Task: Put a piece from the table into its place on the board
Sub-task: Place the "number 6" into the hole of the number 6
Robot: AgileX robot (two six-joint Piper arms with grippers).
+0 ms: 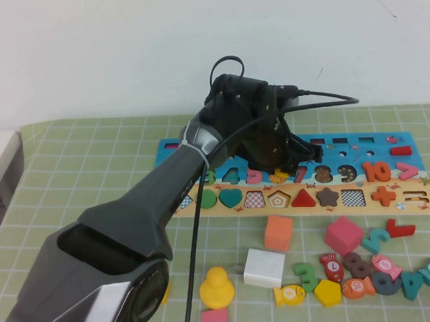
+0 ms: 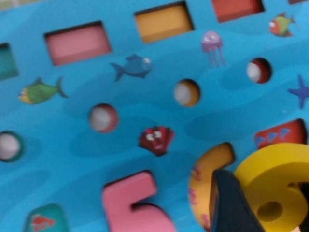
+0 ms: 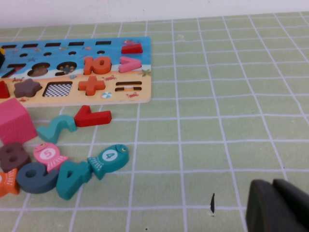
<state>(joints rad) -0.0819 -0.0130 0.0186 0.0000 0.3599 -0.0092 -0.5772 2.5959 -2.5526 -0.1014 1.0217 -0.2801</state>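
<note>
Here the left arm reaches out from the near left across the table (image 1: pixel 68 152) to the board (image 1: pixel 421 192), and the left gripper (image 1: pixel 277 161) hangs over the blue numeral row near the board's middle. In the left wrist view the yellow piece (image 2: pixel 270 181) sits clamped in that gripper: a dark finger (image 2: pixel 229 203) presses against its side, and the numeral is tilted just above a yellow-lined cut-out (image 2: pixel 207 174) in the blue surface, overlapping it but not lying flat inside. A pink numeral 5 (image 2: pixel 133 200) is seated just beside that cut-out. From the high view a sliver of yellow (image 1: pixel 277 176) shows under the gripper, between the pink numeral and a red one on the board. The right gripper (image 3: pixel 277 208) hangs high over the green mat on the right side, well away from the board, and its two dark fingers rest together with no gap and nothing between them. Loose pieces lie on the mat in front of the board: an orange cube (image 1: pixel 278 231), a white block (image 1: pixel 264 267), a yellow duck (image 1: pixel 216 286), a pink cube (image 1: pixel 343 235) and a cluster of numerals and fish tokens (image 1: pixel 386 271).
</note>
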